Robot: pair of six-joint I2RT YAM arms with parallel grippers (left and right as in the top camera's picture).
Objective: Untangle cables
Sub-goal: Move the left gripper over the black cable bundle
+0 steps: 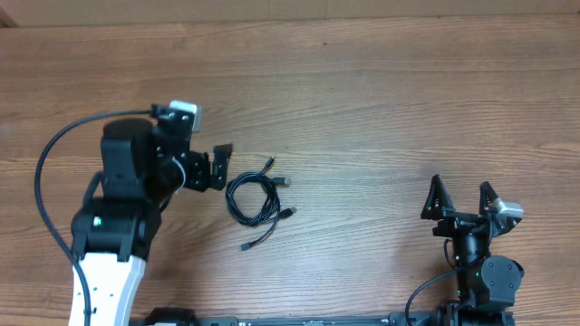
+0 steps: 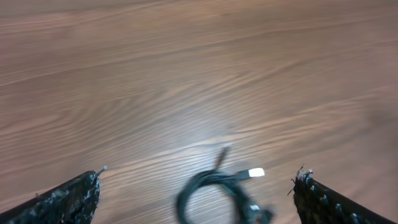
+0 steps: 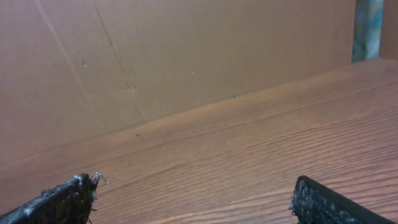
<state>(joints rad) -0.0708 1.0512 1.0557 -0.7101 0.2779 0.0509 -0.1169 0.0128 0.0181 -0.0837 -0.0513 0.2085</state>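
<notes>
**Lining up on the cable bundle**

I'm hovering the left hand [image 1: 220,168], spread wide and empty, just beside the cables [image 1: 256,201]. They are lying wound together near the middle of the counter [image 1: 381,100], slightly toward its left edge. I'm planning to pinch one silver-tipped plug end [image 2: 255,173], not the whole coil. The right hand [image 1: 460,186] is sitting agape and empty near the near-right corner. Nothing is standing in the way.

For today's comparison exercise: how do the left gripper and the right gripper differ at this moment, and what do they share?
The left gripper sits right beside the cables; the right gripper is far from them. The left gripper's wrist view shows the cables; the right gripper's shows tabletop and a cardboard wall, no cables. Both are open and empty.
</notes>
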